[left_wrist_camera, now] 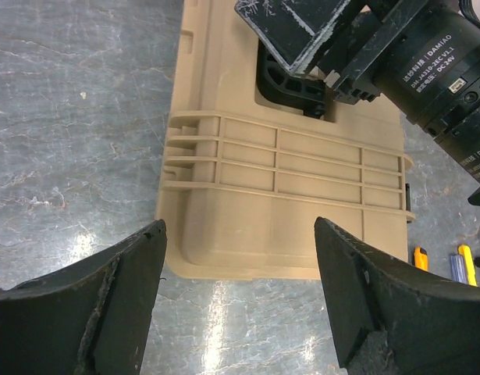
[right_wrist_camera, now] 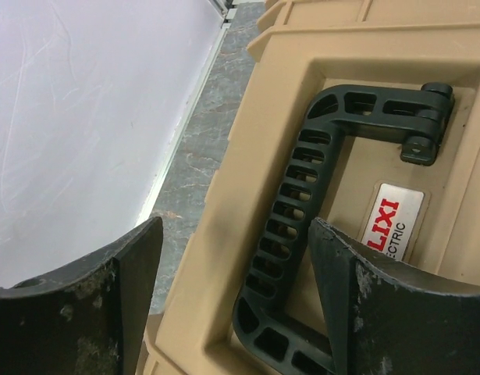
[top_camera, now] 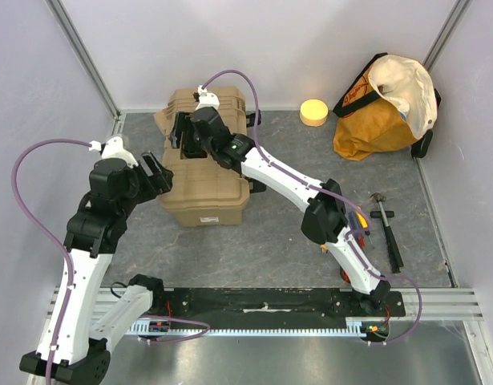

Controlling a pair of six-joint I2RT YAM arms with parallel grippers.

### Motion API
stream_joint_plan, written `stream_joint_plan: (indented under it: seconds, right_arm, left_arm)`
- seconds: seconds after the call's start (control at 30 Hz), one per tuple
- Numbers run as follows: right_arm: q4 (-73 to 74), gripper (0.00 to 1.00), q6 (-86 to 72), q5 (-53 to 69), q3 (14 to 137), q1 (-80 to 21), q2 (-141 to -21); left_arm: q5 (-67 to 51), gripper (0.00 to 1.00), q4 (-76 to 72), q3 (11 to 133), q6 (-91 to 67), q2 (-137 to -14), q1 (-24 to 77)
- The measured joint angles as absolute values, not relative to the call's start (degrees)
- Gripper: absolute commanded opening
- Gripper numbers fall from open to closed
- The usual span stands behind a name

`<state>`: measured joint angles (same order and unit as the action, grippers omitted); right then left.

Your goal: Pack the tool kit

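Observation:
The tool kit point(top_camera: 208, 180) is a tan hard-plastic box lying with its lid point(left_wrist_camera: 286, 164) up at the back left of the table. Its black handle point(right_wrist_camera: 294, 211) lies flat in a recess beside a red-white label point(right_wrist_camera: 392, 223). My right gripper point(top_camera: 182, 132) hovers open just above the lid, its jaws straddling the handle's long bar and the lid's raised rim point(right_wrist_camera: 236, 258), touching neither. My left gripper point(top_camera: 158, 176) stands open at the box's left side, with only the lid edge and table between its fingers point(left_wrist_camera: 240, 262). The right gripper point(left_wrist_camera: 302, 31) shows at the top of the left wrist view.
A yellow disc point(top_camera: 314, 112) and an orange-yellow cloth bag point(top_camera: 382, 104) sit at the back right. A hammer point(top_camera: 386, 224) lies on the right, with screwdrivers point(left_wrist_camera: 458, 262) under the right arm's elbow. White walls close in the left, back and right.

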<state>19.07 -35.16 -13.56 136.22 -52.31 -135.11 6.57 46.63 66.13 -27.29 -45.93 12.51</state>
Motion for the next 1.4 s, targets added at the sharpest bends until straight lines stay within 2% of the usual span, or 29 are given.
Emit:
stream_joint_plan:
  seconds: [0.17, 0.5, 0.73, 0.97, 1.03, 1.13, 1.2, 1.3, 1.4]
  right_arm:
    - [18.2, 0.83, -36.7, -9.7, 136.1, -51.1, -135.1]
    - [6.5, 0.83, -43.8, 2.2, 130.8, -47.3, -134.6]
    - [8.1, 0.83, -42.5, -3.1, 125.6, -48.2, -130.3]
    - [16.3, 0.83, -35.9, -10.5, 125.0, -48.5, -127.2]
    - [17.6, 0.77, -34.1, -11.5, 125.0, -48.5, -126.6]
    - [19.6, 0.56, -31.0, -12.9, 125.0, -48.6, -126.0]
    - [21.8, 0.46, -28.6, -13.9, 125.0, -48.6, -125.7]
    - [23.7, 0.43, -25.7, -14.9, 125.0, -48.5, -125.5]
    - [24.9, 0.47, -22.5, -16.0, 124.7, -48.5, -125.1]
  left_arm:
    - [7.9, 0.82, 46.6, 66.0, -27.3, -45.3, 12.5]
    - [7.4, 0.83, 46.1, 65.9, -27.3, -46.1, 12.5]
    - [7.2, 0.88, 42.9, 64.2, -27.3, -50.5, 12.5]
    - [7.4, 0.86, 41.8, 61.5, -27.3, -58.5, 12.3]
    - [7.1, 0.83, 41.4, 61.4, -27.3, -58.8, 11.9]
    - [6.8, 0.77, 41.1, 61.0, -27.2, -58.5, 11.7]
    - [6.3, 0.73, 40.6, 60.3, -26.9, -57.8, 11.4]
    - [5.4, 0.73, 39.9, 59.4, -25.7, -56.8, 11.1]
    - [4.4, 0.73, 38.7, 58.2, -24.6, -56.0, 10.8]
